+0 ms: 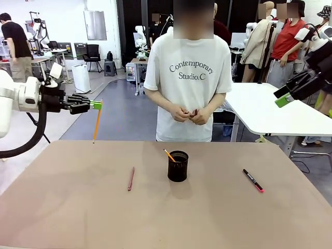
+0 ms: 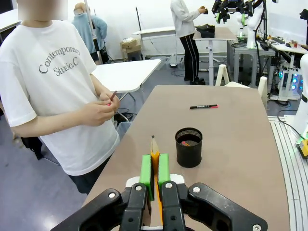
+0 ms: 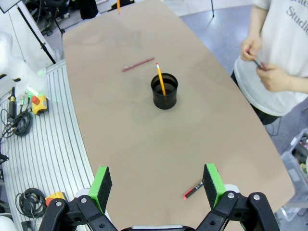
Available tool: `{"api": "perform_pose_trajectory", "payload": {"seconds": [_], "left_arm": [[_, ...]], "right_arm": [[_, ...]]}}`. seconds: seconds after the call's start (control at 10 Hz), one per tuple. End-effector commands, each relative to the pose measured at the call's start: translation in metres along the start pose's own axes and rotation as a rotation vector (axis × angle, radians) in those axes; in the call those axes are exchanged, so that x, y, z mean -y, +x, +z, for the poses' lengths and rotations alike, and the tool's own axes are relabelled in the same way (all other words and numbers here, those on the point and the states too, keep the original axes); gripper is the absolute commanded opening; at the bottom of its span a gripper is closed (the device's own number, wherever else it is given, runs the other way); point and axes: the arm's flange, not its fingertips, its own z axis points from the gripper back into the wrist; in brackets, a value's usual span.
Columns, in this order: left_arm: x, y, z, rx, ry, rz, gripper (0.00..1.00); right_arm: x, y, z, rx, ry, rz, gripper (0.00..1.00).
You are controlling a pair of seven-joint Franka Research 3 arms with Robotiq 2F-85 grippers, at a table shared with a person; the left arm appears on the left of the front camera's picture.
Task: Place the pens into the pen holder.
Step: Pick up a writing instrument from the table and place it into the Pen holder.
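My left gripper [image 2: 155, 166] is clamped on a yellow-orange pencil [image 1: 97, 122], green pads squeezing its upper end. It hangs point-up over the far left edge of the table [image 1: 78, 218]. My right gripper [image 3: 157, 185] is up high on the right, jaws spread wide with nothing between them (the black marker [image 3: 193, 190] lies on the table below). Mid-table stands the pen holder [image 1: 178, 168], with a second pencil [image 1: 169, 155] leaning inside. The reddish-brown pen [image 1: 130, 178] lies flat to its left and the marker well to its right. Across the table, the person [image 1: 189, 78] stands with hands together.
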Motion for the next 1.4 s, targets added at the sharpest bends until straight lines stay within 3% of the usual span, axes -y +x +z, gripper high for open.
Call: {"api": "perform_pose_trajectory", "payload": {"seconds": [0.0, 1.3], "left_arm": [[-0.0009, 0.0003, -0.0002, 0.004, -0.005, 0.000, 0.00], [-0.0009, 0.0003, -0.0002, 0.004, -0.005, 0.000, 0.00]], "right_arm": [[-0.0006, 0.0012, 0.0011, 0.005, 0.001, 0.004, 1.00], [-0.0006, 0.0012, 0.0011, 0.005, 0.001, 0.004, 1.00]]}}
